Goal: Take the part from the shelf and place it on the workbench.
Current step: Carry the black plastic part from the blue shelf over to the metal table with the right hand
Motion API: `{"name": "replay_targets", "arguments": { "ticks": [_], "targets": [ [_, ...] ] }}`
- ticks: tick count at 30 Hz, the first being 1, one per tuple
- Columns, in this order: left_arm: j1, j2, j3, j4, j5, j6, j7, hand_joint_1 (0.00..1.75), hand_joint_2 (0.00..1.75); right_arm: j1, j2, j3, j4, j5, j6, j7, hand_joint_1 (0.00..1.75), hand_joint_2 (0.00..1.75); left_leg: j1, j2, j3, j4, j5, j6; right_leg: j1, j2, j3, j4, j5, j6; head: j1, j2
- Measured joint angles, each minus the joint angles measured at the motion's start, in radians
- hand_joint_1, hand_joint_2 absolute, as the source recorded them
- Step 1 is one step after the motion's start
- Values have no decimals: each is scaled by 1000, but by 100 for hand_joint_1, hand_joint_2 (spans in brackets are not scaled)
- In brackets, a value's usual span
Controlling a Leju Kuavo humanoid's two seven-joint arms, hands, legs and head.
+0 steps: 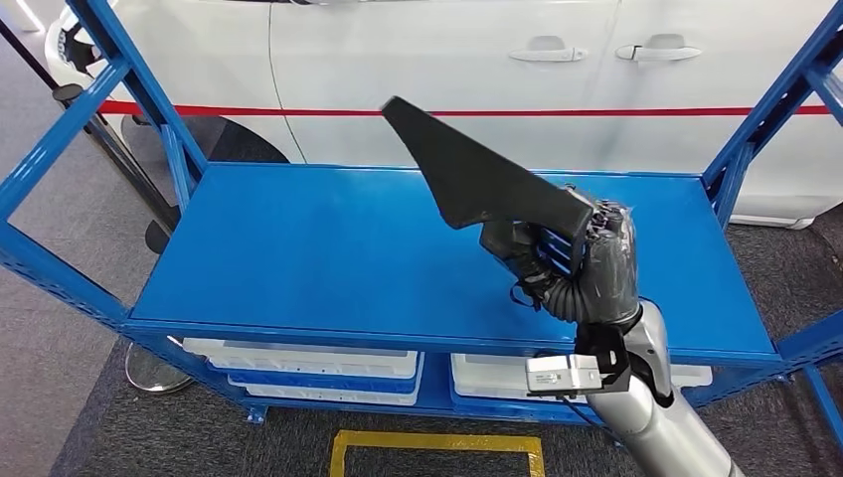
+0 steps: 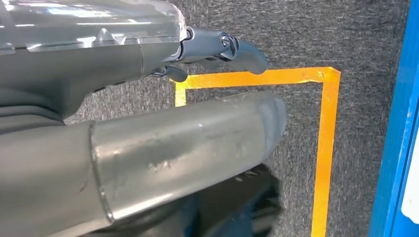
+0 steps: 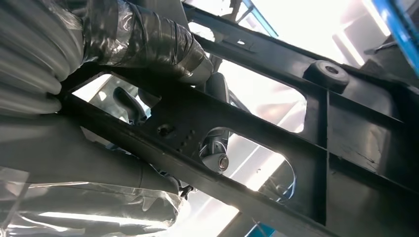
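A long black plastic part [image 1: 477, 174] is held up above the blue shelf top [image 1: 328, 248], its narrow end pointing up and to the back. My right hand [image 1: 582, 253] grips its wide lower end, over the right half of the shelf. In the right wrist view the part [image 3: 276, 128] crosses the picture as a ribbed black frame with openings, my fingers [image 3: 148, 39] wrapped around it. My left hand [image 2: 217, 47] hangs over grey carpet with nothing in it, its fingers a little apart.
A blue metal rack frame [image 1: 60, 149] surrounds the shelf, with white bins [image 1: 318, 363] on the lower level. A white car with a red stripe [image 1: 497, 60] stands behind. Yellow floor tape [image 1: 437, 442] marks a box on the carpet in front.
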Motion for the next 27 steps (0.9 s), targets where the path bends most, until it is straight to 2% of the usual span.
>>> {"name": "replay_targets", "arguments": {
  "ticks": [1, 2, 5, 6, 7, 8, 9, 11, 12, 13, 14, 17, 18, 19, 20, 21, 23, 24, 27],
  "targets": [
    [0, 0, 0, 0, 0, 2, 0, 0, 0, 1, 3, 5, 0, 0, 0, -3, 175, 175, 0, 0, -19, 40, -11, -1, 1, 0, 0, 0, 0, 0, 0, 0],
    [0, 0, 0, 0, 0, 2, 1, 0, 0, 1, 5, 9, 0, -1, 0, -4, 175, 175, 0, 0, -28, 57, -12, -2, 1, 0, 0, 0, 0, 0, 0, 0],
    [1, 0, 0, 0, 0, 3, 2, 0, 0, 1, 6, 11, 0, -2, 0, -6, 175, 175, 0, 0, -29, 58, -7, -2, 1, 0, 0, 0, 0, 0, 0, 0],
    [1, 0, 0, 0, 0, 4, 4, 0, 0, 1, 8, 13, 0, -4, 0, -7, 175, 175, 0, 0, -23, 46, 3, -1, 1, 0, 1, 0, 0, 0, 0, 0],
    [0, 0, 0, 0, 0, 5, 5, 0, 0, 1, 10, 16, 0, -6, 0, -8, 175, 175, 0, 0, -13, 23, 19, 0, 1, 0, 1, 0, 0, 0, 0, 0],
    [0, 0, 0, 0, 0, 7, 9, 0, 0, 0, 14, 21, 0, -10, -1, -11, 175, 175, 0, 0, 11, -26, 47, 4, 2, 1, 2, 1, -1, 0, 0, 0],
    [-1, 0, 0, 0, -2, 11, 17, 0, 0, -1, 20, 29, -2, -18, -3, -16, 175, 175, -3, -1, 45, -102, 81, 11, 2, 1, 2, 0, 1, 4, 0, 0],
    [-1, -1, 0, 0, -7, 17, 30, 0, 0, -3, 31, 44, -4, -29, -7, -23, 175, 175, -9, -2, 100, -226, 128, 28, 4, 1, 2, -3, 6, 18, 0, 0],
    [-1, -2, 1, 0, -9, 19, 35, 0, 0, -3, 35, 50, -6, -33, -9, -26, 175, 175, -10, -1, 113, -261, 140, 36, 5, 2, 0, -2, 4, 27, 0, 0],
    [-1, -3, 1, 0, -10, 19, 35, 0, 0, -4, 36, 52, -7, -33, -9, -26, 175, 175, -7, 0, 115, -269, 146, 42, 6, 2, -3, 8, -7, 32, 0, 0],
    [-1, -5, 1, 0, -11, 19, 35, 0, 0, -5, 36, 54, -8, -33, -10, -26, 175, 175, -5, 1, 116, -277, 153, 48, 7, 2, -14, 36, -31, 35, 0, 0],
    [-2, -7, 1, 0, -11, 19, 36, 0, 0, -5, 36, 61, -8, -34, -10, -26, 175, 175, -5, 3, 105, -279, 163, 58, 7, 2, -84, 207, -131, 40, 0, 0],
    [-2, -7, 1, 0, -12, 19, 36, 0, 0, -4, 36, 63, -8, -34, -10, -26, 175, 175, -6, 3, 100, -275, 165, 58, 6, 2, -98, 246, -144, 41, 0, 0],
    [-2, -7, 1, 0, -12, 20, 36, 0, 0, -3, 36, 64, -8, -35, -11, -26, 175, 175, -6, 3, 95, -271, 166, 58, 6, 1, -95, 251, -138, 42, 0, 0],
    [-1, -7, 1, 0, -12, 20, 38, 0, 0, -3, 36, 65, -8, -37, -11, -28, 175, 175, -6, 3, 89, -265, 167, 58, 5, 1, -73, 218, -116, 43, 0, 0],
    [-1, -8, 1, 0, -13, 21, 40, 0, 0, -3, 36, 65, -8, -41, -13, -32, 175, 175, -6, 2, 84, -258, 167, 57, 3, 1, -35, 154, -86, 42, 1, 0],
    [-1, -10, 1, 0, -17, 25, 45, 0, 0, -3, 37, 65, -9, -52, -19, -43, 175, 175, -9, 0, 72, -243, 168, 50, 4, 2, 24, 44, -48, 36, 0, 0],
    [-2, -10, 1, 0, -19, 27, 48, 0, 0, -2, 37, 65, -9, -57, -23, -49, 175, 175, -11, 0, 67, -238, 170, 44, 5, 3, 35, 16, -41, 33, 0, 0],
    [-2, -11, 1, 0, -26, 32, 55, 0, 0, 1, 40, 66, -10, -71, -36, -63, 175, 175, -12, -1, 59, -235, 177, 25, 7, 3, 26, 11, -26, 16, 0, 0]
  ]
}}
